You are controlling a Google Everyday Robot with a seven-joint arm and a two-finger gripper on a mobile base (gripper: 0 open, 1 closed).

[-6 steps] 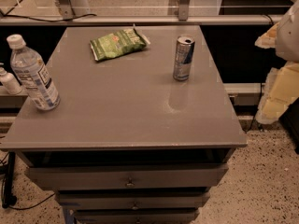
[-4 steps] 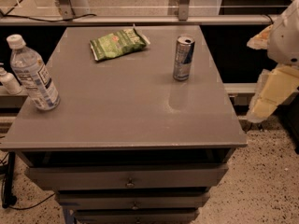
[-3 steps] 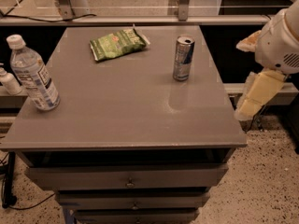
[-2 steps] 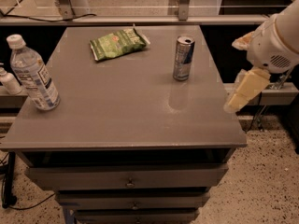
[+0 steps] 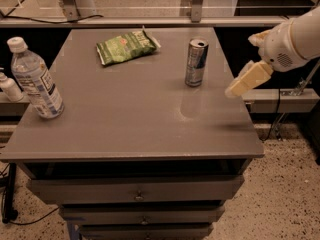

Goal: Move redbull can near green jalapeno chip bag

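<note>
The redbull can (image 5: 195, 62) stands upright on the grey table (image 5: 135, 114), right of the middle toward the back. The green jalapeno chip bag (image 5: 126, 46) lies flat at the back, left of the can and apart from it. My gripper (image 5: 241, 84) comes in from the right at the table's right edge. It sits to the right of the can, a short way off, holding nothing.
A clear water bottle (image 5: 35, 79) with a white cap stands at the table's left edge. A small white bottle (image 5: 9, 88) sits just off the table to the left. Drawers (image 5: 137, 194) lie under the tabletop. A rail and posts run behind the table.
My arm has swung in from the far right toward the table, and the gripper now reaches over the right edge, closer to the can. The can, bag and bottle have not moved.
</note>
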